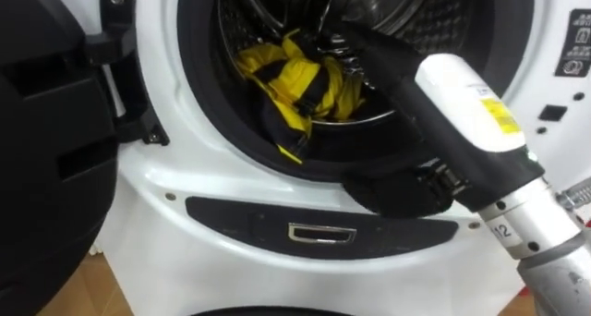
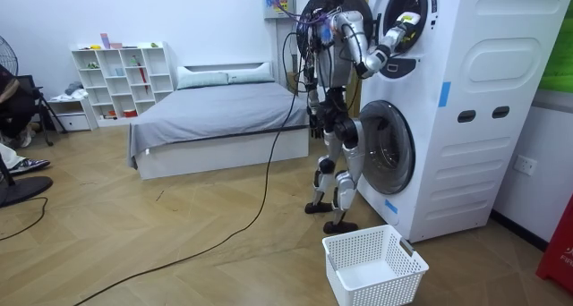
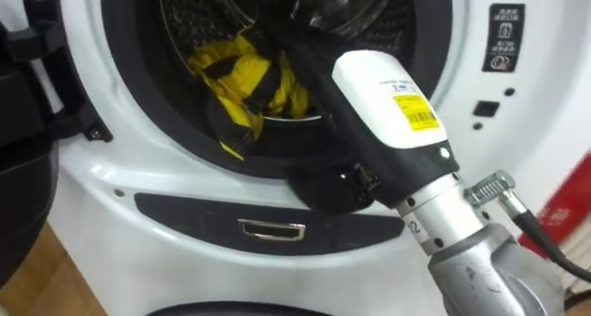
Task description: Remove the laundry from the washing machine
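A yellow and black garment (image 1: pixel 300 85) (image 3: pixel 245 80) lies bunched at the bottom of the upper washing machine's drum (image 1: pixel 416 6). My right arm reaches in through the round opening. Its dark right hand (image 1: pixel 355 41) (image 3: pixel 309 48) is deep inside, just right of and above the garment, against the dark drum. I cannot make out whether it touches the cloth. The hand's other finger, spread wide, is at the door rim under my forearm. In the room view I stand facing the stacked machines (image 2: pixel 466 100) with that arm raised into the upper one.
The black door (image 1: pixel 46 150) of the upper machine hangs open at the left, on its hinge (image 1: pixel 125 48). A white laundry basket (image 2: pixel 372 266) stands on the floor by my feet, in front of the lower machine (image 2: pixel 389 154). A bed (image 2: pixel 215 118) is behind me.
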You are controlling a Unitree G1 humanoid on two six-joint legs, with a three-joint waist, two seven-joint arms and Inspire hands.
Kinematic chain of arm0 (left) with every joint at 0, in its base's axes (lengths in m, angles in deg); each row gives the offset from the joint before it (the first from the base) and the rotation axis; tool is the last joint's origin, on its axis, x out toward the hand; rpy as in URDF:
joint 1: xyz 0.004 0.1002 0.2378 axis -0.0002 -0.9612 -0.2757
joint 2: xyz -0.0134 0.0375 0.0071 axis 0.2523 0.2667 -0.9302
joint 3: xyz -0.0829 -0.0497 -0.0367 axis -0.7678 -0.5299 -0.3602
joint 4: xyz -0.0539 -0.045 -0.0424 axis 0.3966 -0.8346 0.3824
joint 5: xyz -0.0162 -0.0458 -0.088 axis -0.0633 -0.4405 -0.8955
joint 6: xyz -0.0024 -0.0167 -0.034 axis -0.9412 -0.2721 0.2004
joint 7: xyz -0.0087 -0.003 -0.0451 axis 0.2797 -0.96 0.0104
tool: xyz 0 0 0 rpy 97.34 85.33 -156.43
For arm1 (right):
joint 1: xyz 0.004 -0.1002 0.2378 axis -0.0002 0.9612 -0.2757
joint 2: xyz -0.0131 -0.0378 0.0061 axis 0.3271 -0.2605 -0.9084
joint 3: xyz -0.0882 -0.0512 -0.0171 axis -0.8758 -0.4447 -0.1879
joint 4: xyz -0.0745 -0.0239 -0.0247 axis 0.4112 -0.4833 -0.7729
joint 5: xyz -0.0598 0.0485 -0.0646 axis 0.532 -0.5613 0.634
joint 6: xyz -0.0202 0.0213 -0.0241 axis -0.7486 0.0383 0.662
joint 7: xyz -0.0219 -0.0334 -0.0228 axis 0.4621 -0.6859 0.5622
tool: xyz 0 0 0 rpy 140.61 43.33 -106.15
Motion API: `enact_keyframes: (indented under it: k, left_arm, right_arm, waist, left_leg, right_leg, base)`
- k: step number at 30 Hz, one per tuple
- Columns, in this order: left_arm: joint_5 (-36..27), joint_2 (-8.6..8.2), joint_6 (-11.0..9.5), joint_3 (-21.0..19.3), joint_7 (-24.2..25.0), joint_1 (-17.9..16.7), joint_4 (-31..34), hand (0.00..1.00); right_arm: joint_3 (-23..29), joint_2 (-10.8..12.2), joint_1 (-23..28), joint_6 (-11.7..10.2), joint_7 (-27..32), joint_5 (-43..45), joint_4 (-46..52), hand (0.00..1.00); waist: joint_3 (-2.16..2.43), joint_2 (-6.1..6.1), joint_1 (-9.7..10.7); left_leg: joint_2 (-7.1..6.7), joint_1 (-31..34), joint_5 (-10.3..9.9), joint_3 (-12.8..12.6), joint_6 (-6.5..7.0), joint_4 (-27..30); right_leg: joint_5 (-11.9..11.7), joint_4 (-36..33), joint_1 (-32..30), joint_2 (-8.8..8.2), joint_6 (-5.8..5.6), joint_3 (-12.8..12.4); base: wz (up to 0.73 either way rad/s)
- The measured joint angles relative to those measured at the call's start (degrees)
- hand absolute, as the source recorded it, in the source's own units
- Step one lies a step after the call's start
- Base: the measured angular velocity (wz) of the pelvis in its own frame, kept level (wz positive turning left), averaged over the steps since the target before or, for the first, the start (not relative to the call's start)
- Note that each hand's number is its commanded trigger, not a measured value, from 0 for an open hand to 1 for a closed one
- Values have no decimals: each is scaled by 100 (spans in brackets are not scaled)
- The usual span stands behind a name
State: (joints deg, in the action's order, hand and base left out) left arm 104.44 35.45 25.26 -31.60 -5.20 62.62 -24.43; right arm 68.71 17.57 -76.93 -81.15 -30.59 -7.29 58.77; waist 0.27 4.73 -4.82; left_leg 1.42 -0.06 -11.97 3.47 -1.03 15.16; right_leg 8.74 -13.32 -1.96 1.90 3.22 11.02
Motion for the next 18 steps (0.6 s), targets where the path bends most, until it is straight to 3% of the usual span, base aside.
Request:
enact_keyframes:
  k: [2,5,8,10,18]
  left_arm:
    - [0,2,0,0,2,-36,-1,0]
    - [-11,-4,0,1,44,-52,-18,0]
    - [-14,17,0,-1,106,-18,-24,0]
    - [-10,14,-2,2,123,-5,-23,0]
    - [3,22,-19,112,137,26,-23,0]
  right_arm:
    - [-3,10,-190,-164,6,-388,34,0]
    - [2,14,-226,-159,9,-722,34,0]
    - [0,7,-227,-254,-47,-1045,41,0]
    - [-3,-1,-227,-293,-84,-1214,37,0]
    - [-57,-54,-245,-403,-187,-1899,19,0]
  waist:
    - [13,48,-31]
    - [-8,96,-42]
    - [-23,68,-24]
    - [-32,55,-25]
    - [-82,-56,-32]
  left_leg:
    - [1,-123,-1,-31,5,-83]
    - [0,-226,-32,-35,37,-163]
    - [-14,-227,-67,-31,63,-192]
    - [-29,-254,-72,-32,72,-238]
    - [-19,-365,-81,-190,81,-359]
  right_leg:
    - [26,112,167,-2,-34,46]
    - [27,260,334,8,-34,83]
    - [6,271,351,7,4,62]
    - [-31,277,367,6,120,-6]
    - [8,381,483,7,111,-2]
  base:
    - [18]
    - [13]
    - [3]
    - [7]
    - [2]
